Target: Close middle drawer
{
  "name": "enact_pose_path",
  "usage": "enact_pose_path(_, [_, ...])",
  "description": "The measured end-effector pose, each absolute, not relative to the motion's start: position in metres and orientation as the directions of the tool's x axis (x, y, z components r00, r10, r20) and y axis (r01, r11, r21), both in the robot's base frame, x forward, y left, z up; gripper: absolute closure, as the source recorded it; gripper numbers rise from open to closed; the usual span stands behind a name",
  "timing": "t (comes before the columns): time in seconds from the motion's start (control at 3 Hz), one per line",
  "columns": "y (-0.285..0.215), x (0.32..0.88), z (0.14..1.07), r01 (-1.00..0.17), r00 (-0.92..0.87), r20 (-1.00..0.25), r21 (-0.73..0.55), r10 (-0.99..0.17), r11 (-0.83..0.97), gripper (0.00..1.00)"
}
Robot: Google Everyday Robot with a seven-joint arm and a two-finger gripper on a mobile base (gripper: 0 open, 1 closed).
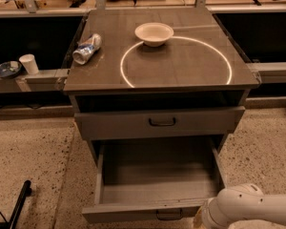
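Judging the middle drawer (157, 178) rigid and easy-sliding, we'd push its front panel, with the gripper (203, 219) below the desk's (181, 68) front-right corner, and we cannot tell its opening.

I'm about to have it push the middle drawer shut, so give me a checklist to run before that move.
1. Middle drawer pulled out, needs closing: ok.
2. Nothing visible in its tray to jam: ok.
3. Front panel and handle unobstructed: ok.
4. Gripper in view: ok; its fingers show at the end of the white arm, bottom right beside the drawer front.
5. Gripper touching the front panel: cannot tell.
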State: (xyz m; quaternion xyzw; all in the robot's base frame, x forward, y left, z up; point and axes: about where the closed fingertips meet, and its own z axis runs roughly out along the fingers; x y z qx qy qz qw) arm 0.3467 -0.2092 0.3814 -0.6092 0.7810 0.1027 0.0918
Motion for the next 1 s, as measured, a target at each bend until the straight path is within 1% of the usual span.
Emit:
enact_pose_path(0.33, [-0.2092, 0.3481, 0.3803, -0.968, -0.249, -0.272, 0.045, -0.930, 0.246, 0.37])
enact_pose_path(0.67, [-0.2092, 0.3481, 0.3803, -0.968, -0.249, -0.272, 0.045, -0.930, 0.246, 0.16])
enact_pose_path(1.0, [-0.2092, 0.3480, 0.3803, -0.968, -0.249, -0.272, 0.045, -0.930, 0.246, 0.00])
